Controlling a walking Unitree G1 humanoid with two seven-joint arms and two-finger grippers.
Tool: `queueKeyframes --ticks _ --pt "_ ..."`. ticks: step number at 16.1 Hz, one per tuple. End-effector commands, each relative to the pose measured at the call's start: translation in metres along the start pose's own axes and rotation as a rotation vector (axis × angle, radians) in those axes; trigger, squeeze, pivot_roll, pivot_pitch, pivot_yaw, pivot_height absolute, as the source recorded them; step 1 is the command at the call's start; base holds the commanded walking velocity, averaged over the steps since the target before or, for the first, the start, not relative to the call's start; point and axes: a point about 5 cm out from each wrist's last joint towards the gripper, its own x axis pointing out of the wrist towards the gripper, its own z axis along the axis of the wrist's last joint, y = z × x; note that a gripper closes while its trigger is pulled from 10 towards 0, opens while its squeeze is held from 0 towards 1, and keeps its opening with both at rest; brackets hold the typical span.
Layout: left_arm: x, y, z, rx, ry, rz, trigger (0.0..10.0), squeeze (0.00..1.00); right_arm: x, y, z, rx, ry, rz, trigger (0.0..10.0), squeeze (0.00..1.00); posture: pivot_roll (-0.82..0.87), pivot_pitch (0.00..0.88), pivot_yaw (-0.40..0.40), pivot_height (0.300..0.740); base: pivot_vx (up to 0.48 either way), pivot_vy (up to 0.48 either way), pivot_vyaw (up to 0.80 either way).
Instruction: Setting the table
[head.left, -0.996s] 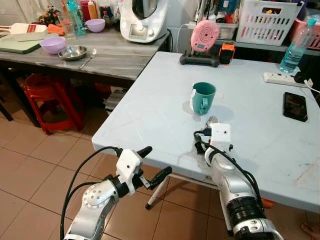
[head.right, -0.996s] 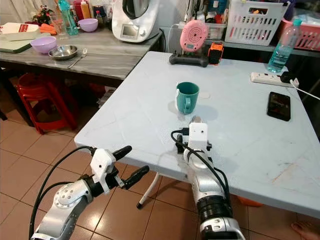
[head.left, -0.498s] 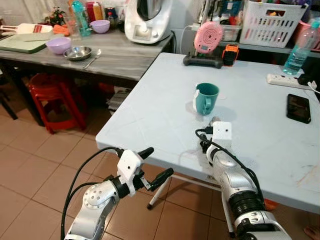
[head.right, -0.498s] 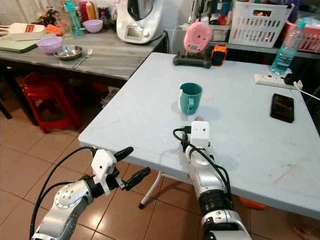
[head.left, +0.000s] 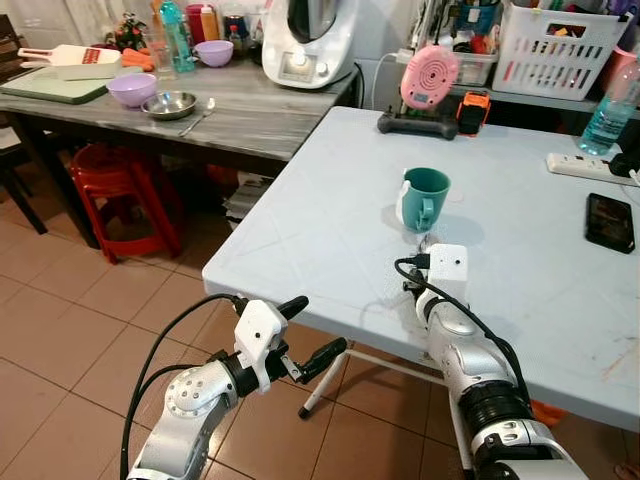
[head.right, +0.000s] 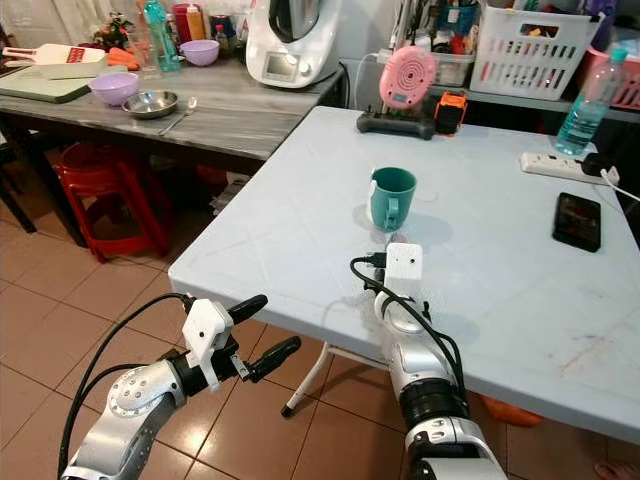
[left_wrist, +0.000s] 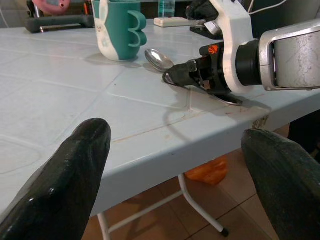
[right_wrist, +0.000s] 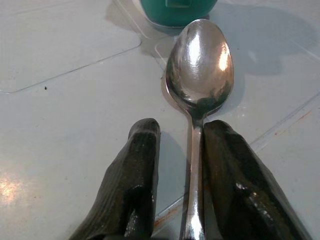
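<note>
The right pincer (right_wrist: 175, 165) rests low on the pale tabletop (head.left: 320, 230) near its front edge, fingers slightly apart with the spoon (right_wrist: 199, 75) handle lying between them, against one finger. The spoon lies flat, its bowl just short of the teal mug (head.left: 424, 196). The left pincer (head.left: 305, 330) hangs just beyond the tabletop's edge over the tiled floor (head.left: 70, 330), fingers spread wide

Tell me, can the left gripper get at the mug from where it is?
Probably not yet. The left gripper hangs open just beyond the table edge, off to the side; the mug stands farther in.
</note>
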Motion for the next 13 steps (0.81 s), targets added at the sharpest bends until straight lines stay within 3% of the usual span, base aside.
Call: queueKeyframes --ticks 1,8,13 --pt "0.000 -0.001 0.003 0.006 -0.002 -0.019 10.0 0.00 0.001 -0.019 -0.009 0.010 0.051 -0.086 0.0 0.00 -0.01 0.000 0.021 0.740 0.000 0.000 0.00" --pt "-0.002 -0.002 0.005 0.003 0.004 -0.035 10.0 0.00 -0.001 -0.021 -0.021 0.047 0.091 -0.100 0.0 0.00 -0.01 0.000 0.024 0.740 0.000 0.000 0.00" --pt "-0.001 -0.003 0.006 0.008 0.007 -0.042 10.0 0.00 -0.005 -0.020 -0.028 0.147 0.111 -0.115 0.0 0.00 -0.01 0.000 0.025 0.740 0.000 0.000 0.00"
